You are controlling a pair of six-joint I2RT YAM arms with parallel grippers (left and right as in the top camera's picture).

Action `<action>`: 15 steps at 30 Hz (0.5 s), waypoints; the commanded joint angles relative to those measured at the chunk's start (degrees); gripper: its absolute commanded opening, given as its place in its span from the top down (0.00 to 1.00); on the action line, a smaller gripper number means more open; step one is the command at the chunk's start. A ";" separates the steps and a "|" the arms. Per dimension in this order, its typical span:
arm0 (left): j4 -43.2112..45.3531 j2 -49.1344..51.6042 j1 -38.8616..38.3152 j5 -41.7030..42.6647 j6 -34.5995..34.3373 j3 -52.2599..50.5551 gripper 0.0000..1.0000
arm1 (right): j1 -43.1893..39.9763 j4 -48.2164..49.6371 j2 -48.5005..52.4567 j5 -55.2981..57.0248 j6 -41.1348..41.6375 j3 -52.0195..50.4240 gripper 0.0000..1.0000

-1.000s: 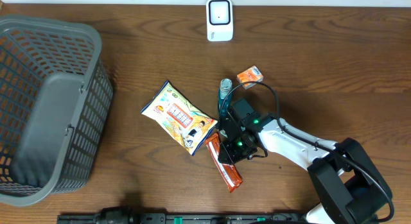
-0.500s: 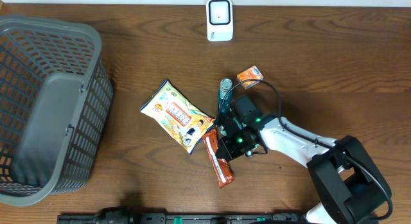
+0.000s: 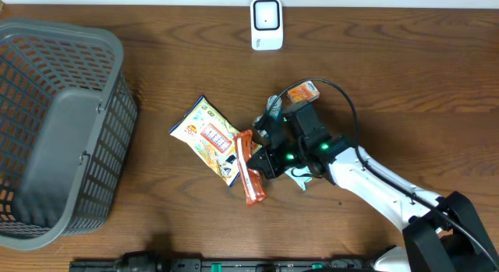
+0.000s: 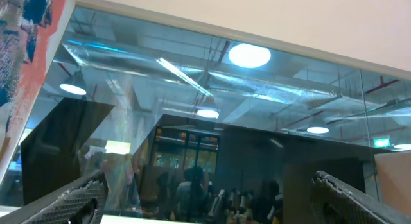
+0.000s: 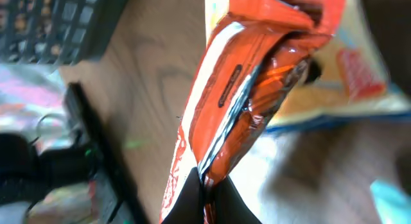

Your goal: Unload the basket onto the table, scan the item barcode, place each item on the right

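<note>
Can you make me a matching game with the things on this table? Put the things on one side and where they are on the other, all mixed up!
Things:
1. grey basket
2. white scanner
3. orange packet
4. yellow snack bag

Places:
A. pinched in the right gripper
B. standing alone at the far edge of the table
C. on the left side of the table
D. lying flat in the middle of the table

Right pairs: 1-C, 2-B, 3-A, 4-D.
</note>
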 commanded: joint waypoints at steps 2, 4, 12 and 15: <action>0.31 -0.72 0.20 0.26 -0.55 -0.33 0.00 | 3.02 3.98 2.23 10.27 3.58 0.87 0.99; 0.31 -0.72 0.20 0.26 -0.55 -0.33 0.00 | 4.48 6.36 4.42 12.09 3.63 0.87 0.99; 0.31 -0.72 0.20 0.26 -0.55 -0.33 0.00 | 5.73 6.78 10.29 18.38 8.04 0.90 0.96; -0.04 -0.72 0.20 0.24 -0.55 -0.33 0.00 | 5.70 6.56 10.23 17.84 7.93 1.20 0.73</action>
